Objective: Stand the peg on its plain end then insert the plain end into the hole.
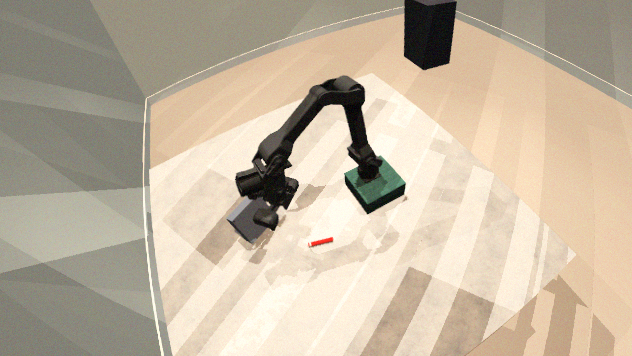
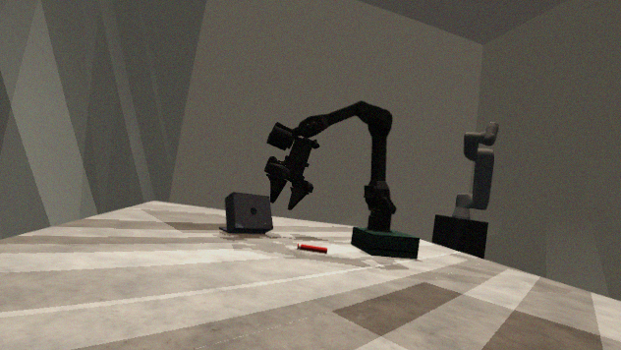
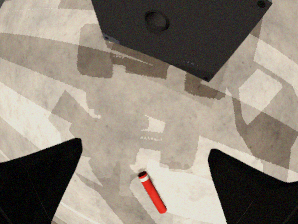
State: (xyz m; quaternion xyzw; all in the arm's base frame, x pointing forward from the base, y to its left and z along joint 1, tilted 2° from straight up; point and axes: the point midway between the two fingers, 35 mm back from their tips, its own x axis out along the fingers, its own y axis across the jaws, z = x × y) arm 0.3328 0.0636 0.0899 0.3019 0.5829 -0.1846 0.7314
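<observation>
Pale planks of light cross our table [image 1: 450, 235] [image 2: 197, 295] [image 3: 30, 50]; low center in the wrist view lies the peg [image 3: 153, 193] [image 1: 321, 242] [image 2: 312, 249], between our claw's [image 3: 145, 150] [image 1: 277, 210] [image 2: 281, 205] wide-open, empty fingers.

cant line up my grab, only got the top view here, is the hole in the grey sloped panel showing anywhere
Observer: Yes. The exterior view shows a round dark hole in the face of the grey sloped panel.
Operator: ok and the red cylindrical peg, which end has the white band
Observer: The wrist view shows the white band near the end of the red cylindrical peg that is nearer the panel.
Operator: are the black tapered fingers on it yet
Observer: No. The exterior view shows the black tapered fingers apart and up above the table, with nothing between them.
</observation>
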